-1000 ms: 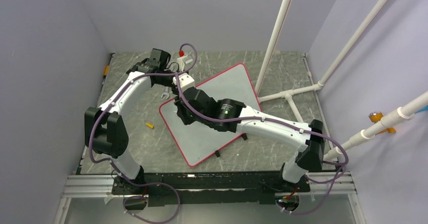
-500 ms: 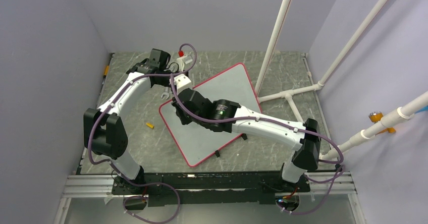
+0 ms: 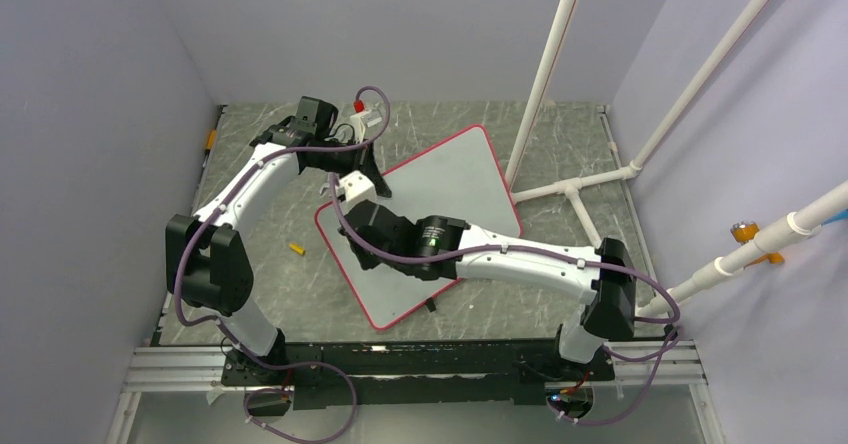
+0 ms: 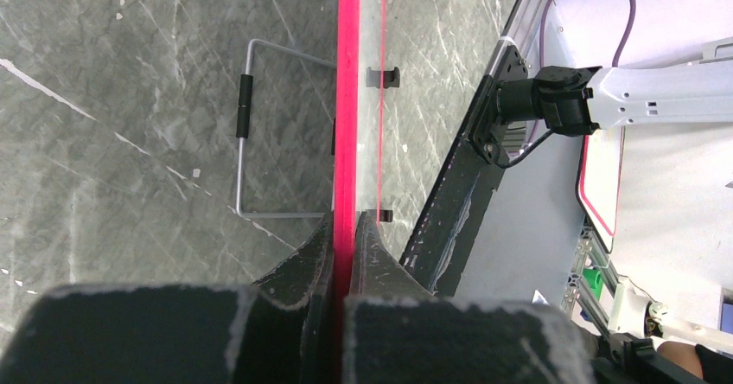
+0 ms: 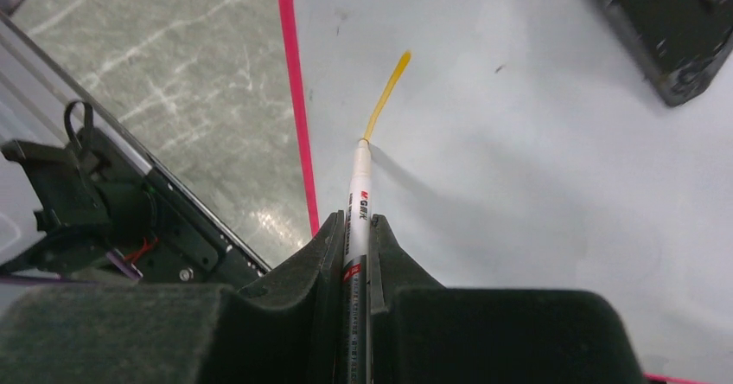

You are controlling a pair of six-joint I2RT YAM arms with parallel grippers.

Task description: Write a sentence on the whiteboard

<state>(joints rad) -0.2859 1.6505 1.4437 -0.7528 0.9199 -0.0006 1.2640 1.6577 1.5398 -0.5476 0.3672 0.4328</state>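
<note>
The whiteboard point(image 3: 455, 179), pale grey with a red rim, stands askew and propped at a slant on the table. My left gripper point(image 4: 346, 224) is shut on its red rim point(image 4: 347, 99), at the board's far-left edge; in the top view the right arm partly hides it. My right gripper point(image 5: 356, 220) is shut on a slim white marker point(image 5: 358, 185), and it hangs over the board's left part point(image 3: 358, 232). The marker tip touches the board surface point(image 5: 536, 159) beside the left rim. Of the sentence, only one short orange-yellow stroke point(image 5: 386, 94) shows, running away from the tip.
A small yellow cap point(image 3: 296, 249) lies on the table left of the board. A thin wire stand point(image 4: 242, 142) juts out beside the board's rim. White pipes point(image 3: 575, 189) stand to the right. Black clips point(image 3: 431, 305) sit on the board's near edge. A white red-topped object point(image 3: 362, 114) is at the back.
My right arm has swung nearer and leftwards over the board, carrying the marker along the surface. The left arm and the whiteboard have stayed put.
</note>
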